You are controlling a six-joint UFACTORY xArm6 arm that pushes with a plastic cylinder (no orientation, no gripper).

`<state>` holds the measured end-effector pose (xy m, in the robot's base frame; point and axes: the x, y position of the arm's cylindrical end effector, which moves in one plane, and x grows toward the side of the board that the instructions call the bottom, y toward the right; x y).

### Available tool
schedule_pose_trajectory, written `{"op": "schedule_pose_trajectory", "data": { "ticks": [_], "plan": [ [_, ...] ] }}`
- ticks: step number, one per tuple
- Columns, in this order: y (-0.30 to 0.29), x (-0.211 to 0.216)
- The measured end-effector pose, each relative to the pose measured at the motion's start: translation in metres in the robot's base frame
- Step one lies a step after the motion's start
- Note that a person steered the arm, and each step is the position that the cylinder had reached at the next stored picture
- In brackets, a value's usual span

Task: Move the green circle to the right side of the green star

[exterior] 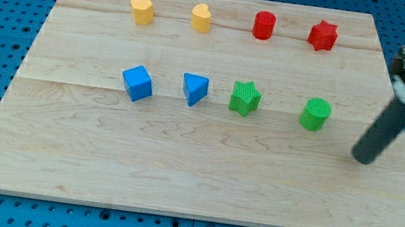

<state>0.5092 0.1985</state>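
Note:
The green circle [315,114] stands on the wooden board [195,167] to the right of the green star [244,98], with a gap of about one block between them. My tip [363,159] is on the board to the right of and slightly below the green circle, apart from it. The rod leans up to the view's right edge.
A blue cube [137,83] and a blue triangle [195,89] stand left of the green star. Along the top row are a yellow hexagon [142,10], a yellow heart [202,18], a red cylinder [264,25] and a red star [322,36].

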Motion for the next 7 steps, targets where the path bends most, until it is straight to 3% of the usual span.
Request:
{"op": "schedule_pose_trajectory", "data": {
  "ticks": [1, 3, 4, 5, 7],
  "plan": [
    [-0.009, -0.028],
    [-0.009, -0.026],
    [-0.032, -0.002],
    [-0.055, -0.021],
    [-0.041, -0.034]
  ]
}}
